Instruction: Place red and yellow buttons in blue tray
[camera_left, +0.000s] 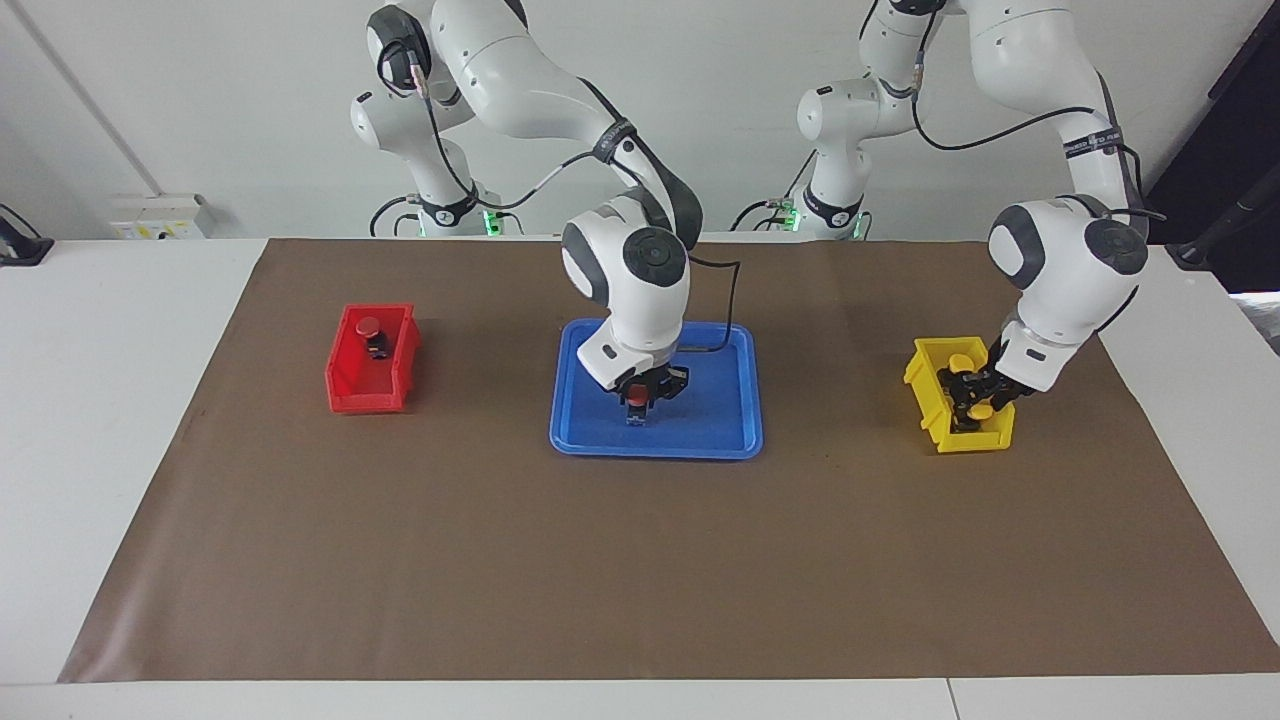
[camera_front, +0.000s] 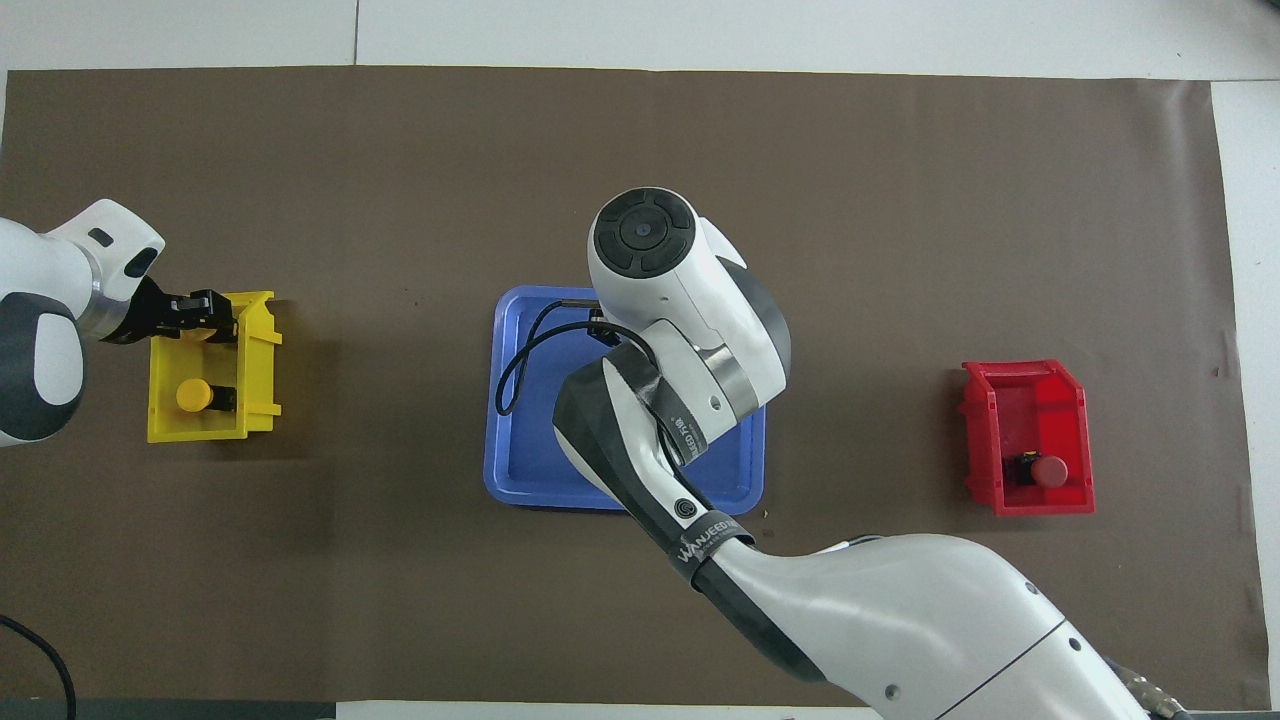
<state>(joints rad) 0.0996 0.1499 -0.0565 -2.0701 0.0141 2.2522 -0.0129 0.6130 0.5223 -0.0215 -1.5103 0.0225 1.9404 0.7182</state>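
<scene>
Red button (camera_left: 636, 401) in right end effector (camera_left: 637, 415) over blue tray (camera_left: 720, 435), inside its rim.

place: robot lab | evidence: two robot arms (camera_left: 520, 70), covered table (camera_left: 640, 560), bare wall

Blue tray (camera_left: 745, 400) (red button (camera_left: 636, 398) above); brown mat (camera_left: 640, 560).

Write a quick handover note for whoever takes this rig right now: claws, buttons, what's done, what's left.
Right claw: shut on a red button, low over the blue tray, not released.
Left claw: down in the yellow bin at a yellow button; grip unclear.
Second yellow button lies in that bin; second red button in the red bin.
Done: none seen resting in the tray.
Left: all four.
</scene>
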